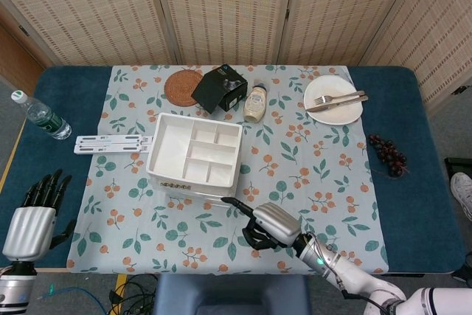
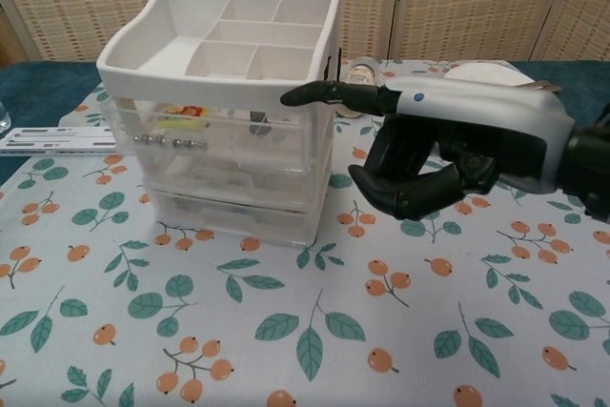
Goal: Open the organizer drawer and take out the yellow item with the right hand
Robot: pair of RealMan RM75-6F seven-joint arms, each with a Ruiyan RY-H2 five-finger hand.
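- The right hand (image 2: 448,154) has one dark finger stretched out straight toward the organizer while the rest are curled into the palm, holding nothing; the outstretched tip (image 2: 291,97) sits at the organizer's near right corner, and neither view makes clear whether it touches.
- From the chest view the hand covers most of the small cream bottle and the round white plate (image 2: 486,71) behind it; the forearm runs off the right edge.
- The white plastic organizer (image 2: 224,111), with an open compartment tray on top and clear stacked drawers below, stands just left of the fingers; all its drawers are closed.
- The yellow item (image 2: 183,113) shows only dimly through the clear front of the top drawer, a small yellow-and-red patch well left of the pointing finger; its shape is hard to make out.
- The left hand (image 1: 33,215), silver-backed with dark fingers spread and upright, holds nothing at the lower left of the head view, cut off by the frame edge.
- Farther from the fingers, beyond the organizer, are a black box (image 1: 220,88), a round woven coaster (image 1: 182,87) and a clear water bottle (image 1: 40,116) standing upright at the far left.
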